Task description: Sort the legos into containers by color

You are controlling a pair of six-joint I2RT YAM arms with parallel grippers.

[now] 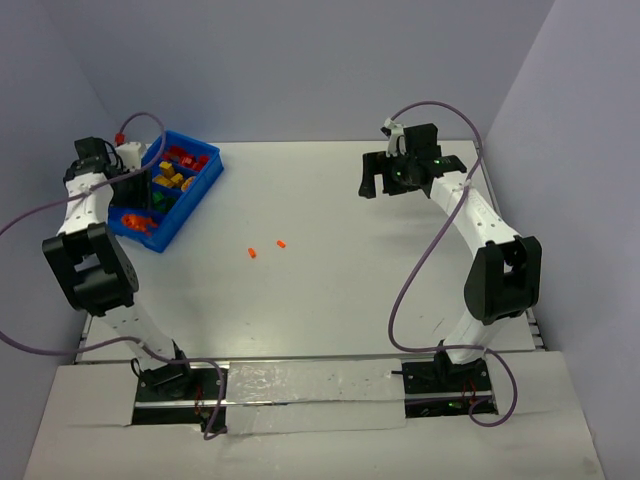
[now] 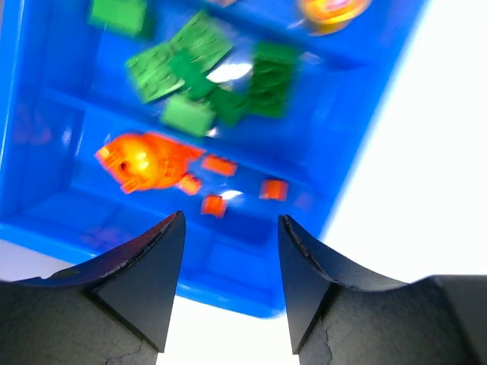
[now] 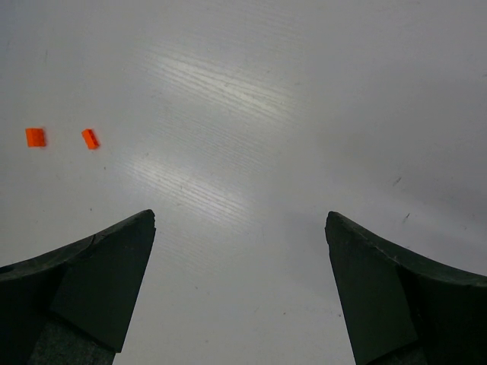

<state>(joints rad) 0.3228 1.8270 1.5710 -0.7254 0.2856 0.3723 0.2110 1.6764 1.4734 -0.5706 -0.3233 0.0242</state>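
The blue bin stands at the far left, holding red legos, yellow ones, green ones and orange ones in separate compartments. My left gripper hovers over the bin's left side. In the left wrist view it is open and empty above the compartment with translucent orange pieces and small orange bits; green bricks fill the compartment beyond. Two tiny orange bits lie on the table. My right gripper is raised at the far right, wide open and empty.
The right wrist view looks down on bare white table, with the two orange bits off to its left. The bin's near wall lies just under the left fingertips. Grey walls close in the table at the back and both sides.
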